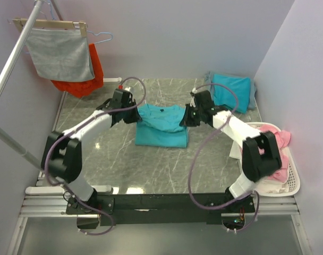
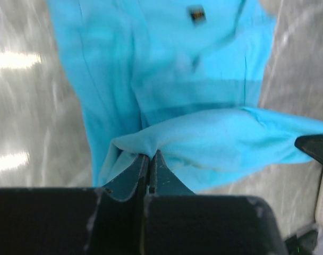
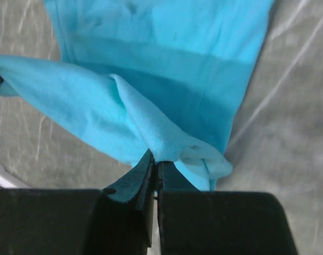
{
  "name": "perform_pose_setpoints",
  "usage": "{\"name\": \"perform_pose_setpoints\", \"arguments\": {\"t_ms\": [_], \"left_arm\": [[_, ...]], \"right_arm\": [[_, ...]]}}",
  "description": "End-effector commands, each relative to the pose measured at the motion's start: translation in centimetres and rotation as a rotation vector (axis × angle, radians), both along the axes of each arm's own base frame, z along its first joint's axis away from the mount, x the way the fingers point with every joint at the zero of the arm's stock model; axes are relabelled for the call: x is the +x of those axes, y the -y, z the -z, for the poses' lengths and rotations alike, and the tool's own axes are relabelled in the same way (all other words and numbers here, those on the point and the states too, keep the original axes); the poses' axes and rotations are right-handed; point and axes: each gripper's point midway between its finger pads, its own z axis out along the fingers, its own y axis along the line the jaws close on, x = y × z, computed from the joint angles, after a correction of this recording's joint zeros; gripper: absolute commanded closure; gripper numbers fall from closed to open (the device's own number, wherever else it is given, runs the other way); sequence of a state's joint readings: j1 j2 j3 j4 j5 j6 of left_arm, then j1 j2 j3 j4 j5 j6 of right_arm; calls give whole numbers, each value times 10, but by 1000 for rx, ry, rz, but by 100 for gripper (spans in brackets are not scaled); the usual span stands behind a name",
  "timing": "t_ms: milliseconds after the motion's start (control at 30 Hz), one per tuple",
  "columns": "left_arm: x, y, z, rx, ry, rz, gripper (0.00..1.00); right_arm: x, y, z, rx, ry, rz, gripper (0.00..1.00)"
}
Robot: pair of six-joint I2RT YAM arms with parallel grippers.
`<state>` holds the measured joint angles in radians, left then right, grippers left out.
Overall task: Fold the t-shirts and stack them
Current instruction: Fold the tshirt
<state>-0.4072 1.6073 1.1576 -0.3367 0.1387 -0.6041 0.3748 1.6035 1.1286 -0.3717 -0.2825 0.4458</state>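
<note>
A turquoise t-shirt (image 1: 160,126) lies partly folded at the middle of the marble table (image 1: 124,159). My left gripper (image 1: 136,113) is shut on the left end of an edge across the shirt's middle and my right gripper (image 1: 186,118) is shut on its right end, both lifting that edge above the rest. The left wrist view shows the pinched fold (image 2: 151,146) and a small dark chest mark (image 2: 196,14). The right wrist view shows the pinched cloth (image 3: 161,143). A second turquoise t-shirt (image 1: 233,89) lies folded at the back right.
A grey cloth (image 1: 60,53) and an orange-red garment (image 1: 90,77) hang on a rack at the back left. A white basket (image 1: 289,175) with pink and white laundry stands at the right edge. Walls close in behind and on the right.
</note>
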Motion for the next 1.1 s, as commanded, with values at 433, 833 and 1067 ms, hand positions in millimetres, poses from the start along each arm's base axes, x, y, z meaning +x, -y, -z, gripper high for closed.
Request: {"name": "perform_pose_setpoints", "arguments": {"t_ms": [433, 833, 1067], "left_arm": [[173, -13, 13, -68, 153, 11, 1], [154, -13, -54, -164, 249, 116, 1], [111, 24, -39, -273, 134, 274, 1]], "right_arm": [[202, 6, 20, 169, 86, 34, 41], [181, -2, -40, 125, 233, -27, 26], [141, -44, -25, 139, 150, -133, 27]]}}
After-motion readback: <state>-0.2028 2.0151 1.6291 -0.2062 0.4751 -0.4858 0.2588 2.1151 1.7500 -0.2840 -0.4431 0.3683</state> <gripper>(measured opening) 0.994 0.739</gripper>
